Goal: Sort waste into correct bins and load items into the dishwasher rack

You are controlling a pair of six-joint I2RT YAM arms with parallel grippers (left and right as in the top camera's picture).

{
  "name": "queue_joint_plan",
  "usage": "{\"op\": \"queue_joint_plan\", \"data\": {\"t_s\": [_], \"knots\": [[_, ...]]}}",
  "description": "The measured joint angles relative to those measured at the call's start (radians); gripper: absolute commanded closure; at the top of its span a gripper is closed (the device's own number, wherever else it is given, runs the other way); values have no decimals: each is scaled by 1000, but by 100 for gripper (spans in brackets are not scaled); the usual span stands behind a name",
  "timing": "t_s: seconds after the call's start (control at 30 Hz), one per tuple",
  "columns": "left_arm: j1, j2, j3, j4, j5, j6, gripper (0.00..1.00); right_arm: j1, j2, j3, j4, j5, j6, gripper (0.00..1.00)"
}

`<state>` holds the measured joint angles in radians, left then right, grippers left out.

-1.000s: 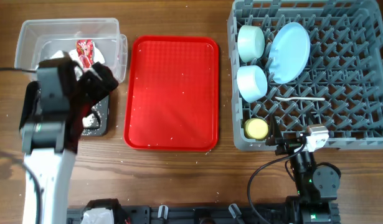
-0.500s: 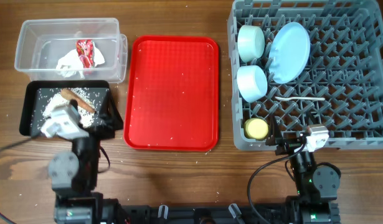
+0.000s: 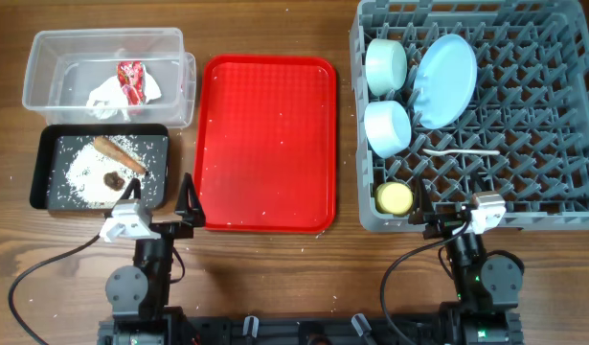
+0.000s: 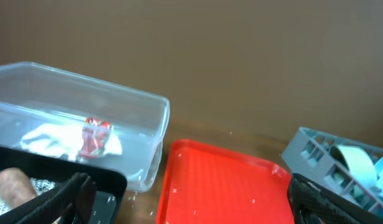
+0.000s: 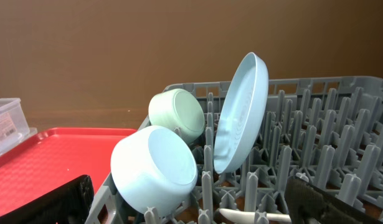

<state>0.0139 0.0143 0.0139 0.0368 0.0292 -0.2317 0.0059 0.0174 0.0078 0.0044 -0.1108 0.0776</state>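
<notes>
Apparently little remains: my left jaws and right jaws both gape empty, raised near the desk edge. Left of the red tray (image 3: 265, 115), the wrapper (image 3: 131, 77) lies in the clear tub (image 3: 45, 57), and the rice (image 3: 79, 172), stick (image 3: 120, 151) and lump (image 3: 112, 178) in the black tray (image 3: 37, 172). Right of it, the rack (image 3: 553, 144) holds the plate (image 3: 445, 81), mint bowl (image 3: 386, 65), blue bowl (image 3: 387, 127), yellow cup (image 3: 394, 198) and spoon (image 3: 462, 151). Only white specks (image 4: 252, 200) dot the red tray.

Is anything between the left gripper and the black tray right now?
Nothing visible. The left gripper is open at the near right corner of the black tray, whose top is uncovered. The clear tub lies beyond the tray, not in the path.
</notes>
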Motion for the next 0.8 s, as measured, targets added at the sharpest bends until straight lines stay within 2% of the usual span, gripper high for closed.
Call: {"op": "queue_joint_plan", "data": {"t_s": [0.13,0.8], "knots": [[0,1,-3,-109,3,3,0,0,0,0,0,0,0,0],[0,-1,-3,-109,3,3,0,0,0,0,0,0,0,0]]}}
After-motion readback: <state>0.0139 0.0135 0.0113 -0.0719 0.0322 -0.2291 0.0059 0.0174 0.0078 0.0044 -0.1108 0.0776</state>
